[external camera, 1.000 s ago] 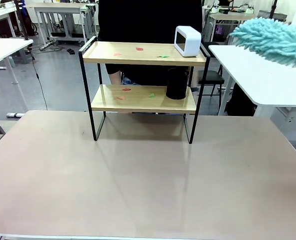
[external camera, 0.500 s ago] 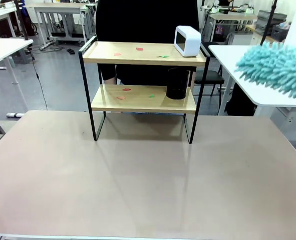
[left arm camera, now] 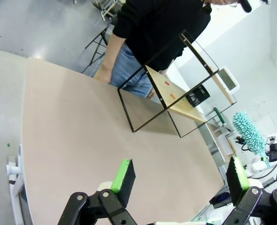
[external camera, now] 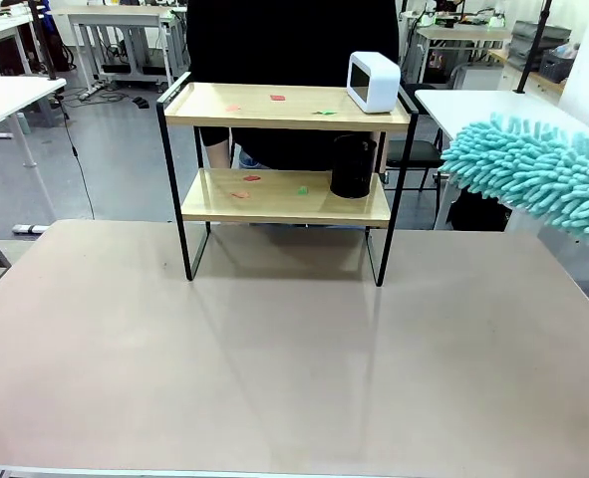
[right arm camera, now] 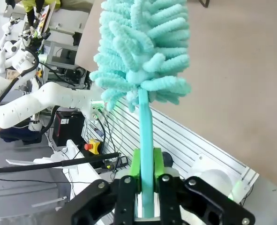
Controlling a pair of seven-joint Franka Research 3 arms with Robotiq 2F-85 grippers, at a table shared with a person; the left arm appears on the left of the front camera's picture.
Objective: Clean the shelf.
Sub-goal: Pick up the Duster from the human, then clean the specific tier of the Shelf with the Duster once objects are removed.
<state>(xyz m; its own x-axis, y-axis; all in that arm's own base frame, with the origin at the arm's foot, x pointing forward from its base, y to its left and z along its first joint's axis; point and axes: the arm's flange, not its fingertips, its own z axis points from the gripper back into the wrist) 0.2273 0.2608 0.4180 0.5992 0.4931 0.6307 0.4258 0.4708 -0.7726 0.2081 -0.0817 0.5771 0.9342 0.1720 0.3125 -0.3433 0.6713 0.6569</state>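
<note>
The shelf [external camera: 286,108] stands at the far side of the table, two light wooden boards in a black frame, with small red and green scraps on both boards. The left wrist view shows the shelf [left arm camera: 175,96] from the side. A turquoise fluffy duster [external camera: 533,171] hangs at the right edge of the front view, right of the shelf and apart from it. My right gripper [right arm camera: 146,180] is shut on the handle of the duster [right arm camera: 140,51]. My left gripper [left arm camera: 180,174] is open above the table with nothing between its fingers.
A white box-shaped device [external camera: 373,81] sits on the top board at the right, and a black cup [external camera: 353,166] on the lower board. A person in a black top [external camera: 294,40] stands behind the shelf. A white table [external camera: 473,105] stands at the right.
The duster has come down and to the left, from the top right corner toward the shelf's right side. Nothing on the shelf has moved.
</note>
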